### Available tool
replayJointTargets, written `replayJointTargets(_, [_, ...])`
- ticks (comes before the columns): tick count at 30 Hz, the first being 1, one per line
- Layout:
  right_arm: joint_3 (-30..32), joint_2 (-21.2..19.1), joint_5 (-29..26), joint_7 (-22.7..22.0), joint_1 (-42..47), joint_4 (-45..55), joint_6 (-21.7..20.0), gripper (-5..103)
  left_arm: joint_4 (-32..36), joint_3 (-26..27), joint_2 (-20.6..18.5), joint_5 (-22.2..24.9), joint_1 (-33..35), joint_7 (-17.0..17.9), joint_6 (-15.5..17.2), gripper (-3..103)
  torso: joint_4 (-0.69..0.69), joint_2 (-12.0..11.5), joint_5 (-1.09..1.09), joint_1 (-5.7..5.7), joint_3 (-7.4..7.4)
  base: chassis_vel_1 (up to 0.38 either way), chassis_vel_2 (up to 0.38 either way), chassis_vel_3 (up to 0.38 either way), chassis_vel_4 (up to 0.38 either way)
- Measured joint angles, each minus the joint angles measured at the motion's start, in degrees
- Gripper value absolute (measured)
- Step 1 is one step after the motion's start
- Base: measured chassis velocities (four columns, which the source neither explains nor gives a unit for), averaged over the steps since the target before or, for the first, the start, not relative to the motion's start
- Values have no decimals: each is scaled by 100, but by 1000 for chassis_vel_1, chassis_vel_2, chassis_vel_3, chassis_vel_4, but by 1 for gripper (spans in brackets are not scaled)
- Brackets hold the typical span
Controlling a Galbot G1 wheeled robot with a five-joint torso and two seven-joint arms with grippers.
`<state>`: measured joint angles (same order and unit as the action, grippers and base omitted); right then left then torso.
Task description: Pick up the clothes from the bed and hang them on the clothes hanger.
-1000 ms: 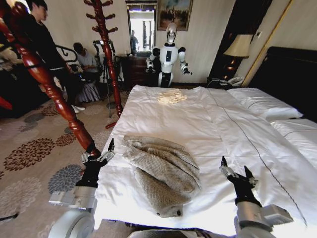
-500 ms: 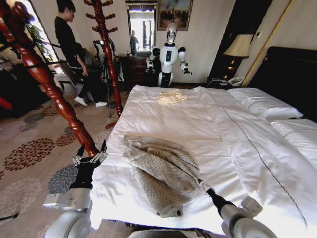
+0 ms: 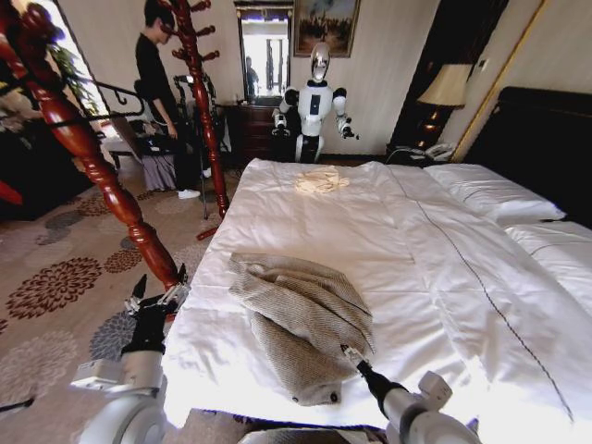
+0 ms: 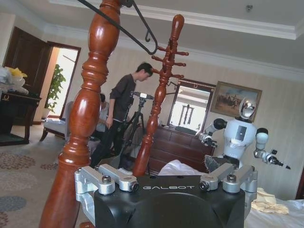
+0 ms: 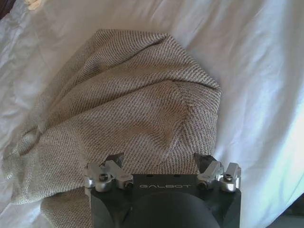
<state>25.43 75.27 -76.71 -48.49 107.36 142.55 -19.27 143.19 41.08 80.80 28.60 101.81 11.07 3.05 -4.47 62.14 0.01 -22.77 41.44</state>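
your right gripper [image 3: 346, 352] has swung in from out over the duvet a sec ago and now sits right at the near edge of the jacket [image 3: 301, 319], tip touching or just over the fabric, can't tell which. in the right wrist view its fingers [image 5: 115, 161] are spread wide w/ nothing between them, jacket [image 5: 123, 114] directly under. so imo you're set up for the grab but the grab isn't made yet.

left gripper [image 3: 153, 298] has dropped back a bit, off the bed's left edge beside the red turned post [image 3: 92, 157], fingers apart, holding nothing. looks idle.

jacket is a crumpled heap on the near part of the bed [image 3: 444, 277], well apart from the small cream garment [image 3: 322, 180] at the far end. grey-beige herringbone weave, coarse and thick-looking, folded over itself w/ a rounded hump. prob grips fine but layers may come up unevenly.

duvet is smooth white cotton w/ soft creases, so a low pinch could catch it too.

thin black hanger [image 4: 121, 28] hangs by the post top in the left wrist view, hook curved. nothing on it yet.
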Motion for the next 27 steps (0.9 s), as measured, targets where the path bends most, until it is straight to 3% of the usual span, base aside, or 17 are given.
replayJointTargets(3, [-104,-3,132,64,17,-104,25,77,0,79,-25,97,2,66,55,100,0,0,-1,0,0,0,0,0,0])
replayJointTargets(5, [-198,1,245,129,44,-124,50,65,1,86,12,110,2,97,76,100,0,0,-1,0,0,0,0,0,0])
replayJointTargets(6, [-220,6,268,144,54,-121,56,65,1,78,32,108,8,104,80,100,0,0,0,0,0,0,0,0,0])
replayJointTargets(7, [-283,16,324,186,90,-90,69,54,2,46,84,89,27,123,89,100,0,0,-1,0,0,0,0,0,0])
replayJointTargets(9, [-319,19,365,210,111,-74,80,54,1,31,105,78,35,139,91,100,0,0,-1,0,0,0,0,0,0])
replayJointTargets(13, [-458,13,516,277,179,-75,137,33,4,32,119,66,65,211,111,100,0,0,-1,0,0,0,0,0,0])
replayJointTargets(15, [-480,13,530,287,189,-77,150,33,4,34,119,66,72,231,117,100,0,0,-1,0,0,0,0,0,0])
replayJointTargets(21, [-573,55,769,350,275,-81,223,6,16,16,197,89,84,397,121,100,0,0,0,0,0,0,0,0,0])
replayJointTargets(27, [-680,56,871,423,340,-123,256,0,15,-5,232,84,66,444,165,100,0,0,-1,0,0,0,0,0,0])
